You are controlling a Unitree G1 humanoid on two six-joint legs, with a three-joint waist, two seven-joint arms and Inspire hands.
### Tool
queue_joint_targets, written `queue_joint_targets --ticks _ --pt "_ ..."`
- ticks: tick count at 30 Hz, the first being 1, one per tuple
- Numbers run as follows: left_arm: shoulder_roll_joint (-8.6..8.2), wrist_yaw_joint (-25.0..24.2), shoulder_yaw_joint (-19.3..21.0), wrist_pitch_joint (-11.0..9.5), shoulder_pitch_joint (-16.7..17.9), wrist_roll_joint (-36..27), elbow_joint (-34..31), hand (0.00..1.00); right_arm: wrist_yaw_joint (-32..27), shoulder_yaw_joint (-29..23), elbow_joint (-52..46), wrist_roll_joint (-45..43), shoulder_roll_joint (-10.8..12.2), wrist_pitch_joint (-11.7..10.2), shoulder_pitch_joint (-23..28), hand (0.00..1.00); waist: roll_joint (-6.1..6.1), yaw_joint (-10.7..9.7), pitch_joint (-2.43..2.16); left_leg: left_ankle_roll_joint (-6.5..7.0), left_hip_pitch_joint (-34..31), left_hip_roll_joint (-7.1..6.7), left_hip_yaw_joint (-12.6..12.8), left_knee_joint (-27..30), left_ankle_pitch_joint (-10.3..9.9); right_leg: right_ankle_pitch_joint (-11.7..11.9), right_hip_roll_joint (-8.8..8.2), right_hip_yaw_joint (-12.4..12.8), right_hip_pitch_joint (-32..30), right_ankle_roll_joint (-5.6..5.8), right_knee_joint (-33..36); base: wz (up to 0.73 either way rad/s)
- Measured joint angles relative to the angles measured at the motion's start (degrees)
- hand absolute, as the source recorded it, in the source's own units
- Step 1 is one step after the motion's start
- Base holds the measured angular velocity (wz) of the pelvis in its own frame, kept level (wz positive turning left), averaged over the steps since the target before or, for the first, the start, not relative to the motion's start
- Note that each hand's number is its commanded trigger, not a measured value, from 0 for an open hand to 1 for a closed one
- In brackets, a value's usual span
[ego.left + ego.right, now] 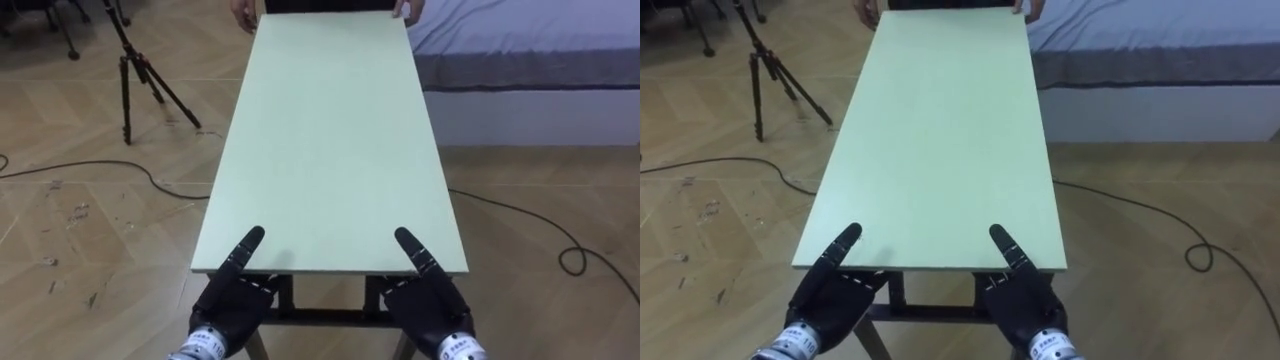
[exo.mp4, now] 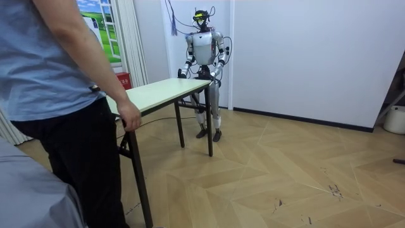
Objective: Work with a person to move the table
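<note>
I stand at one short end of the table [image 1: 330,130], whose long pale green top runs away from me across the wooden floor. My left robot hand [image 1: 235,300] is at the table's near edge towards its left corner, and my right robot hand [image 1: 430,300] is at the same edge towards its right corner. Each reaches up from below the edge onto the top. With so much of them tucked under the table, I cannot tell how far either is closed or whether it grips. At the table's far end a person [image 2: 57,95] stands with a hand [image 2: 131,119] on its corner. A bed [image 1: 530,50] lies beside the table's far right, and a tripod [image 1: 135,70] stands off its far left.
</note>
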Motion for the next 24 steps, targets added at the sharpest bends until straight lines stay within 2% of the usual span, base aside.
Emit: queue_joint_targets --ticks 11,12,13,14,20,24 --pt "-0.31 0.2 0.3 -0.6 0.0 2.2 0.0 0.0 -1.0 -0.3 -0.5 0.3 0.9 -0.1 0.0 0.0 0.19 -0.5 0.13 0.0 -0.4 -0.01 0.2 0.0 0.0 0.1 0.03 -0.2 0.0 0.01 -0.5 0.0" --pt "-0.32 0.2 0.3 -0.6 0.0 2.2 0.0 0.28 -1.0 -0.3 -0.6 0.3 0.9 -0.1 0.0 0.28 0.19 -0.5 0.13 0.0 -0.4 -0.01 0.2 0.0 0.0 0.1 0.03 -0.2 -0.1 0.01 -0.5 0.0" --pt "-0.33 0.2 0.3 -0.6 0.0 2.2 0.0 0.61 -1.0 -0.3 -0.6 0.3 0.9 -0.1 0.0 0.67 0.17 -0.6 0.18 0.0 -0.4 -0.02 0.3 0.0 0.0 0.1 0.03 -0.2 -0.1 0.01 -0.5 0.0" --pt "-0.38 0.2 0.4 -0.6 0.0 2.2 0.0 1.0 -1.1 -0.3 -0.7 0.3 0.9 -0.1 0.0 1.0 0.16 -0.6 0.2 0.0 -0.5 -0.02 0.3 0.0 0.0 0.1 0.03 -0.2 -0.2 0.01 -0.5 0.0" --pt "-0.96 0.2 0.6 -1.5 0.0 2.2 -0.1 1.0 -1.7 -0.2 -1.7 0.3 1.0 -0.2 0.0 1.0 -0.11 -0.7 0.56 0.0 -0.8 0.02 0.3 0.1 0.0 0.1 0.02 -0.1 -0.9 0.01 -0.6 0.0" --pt "-1.93 0.2 0.5 -1.9 -0.1 2.2 -0.4 1.0 -5.8 -0.1 -1.8 0.2 1.0 -1.2 0.0 1.0 -0.31 0.0 0.92 0.0 -1.3 0.04 0.2 0.2 0.0 0.1 0.0 -0.1 -1.2 0.01 -0.6 0.0"
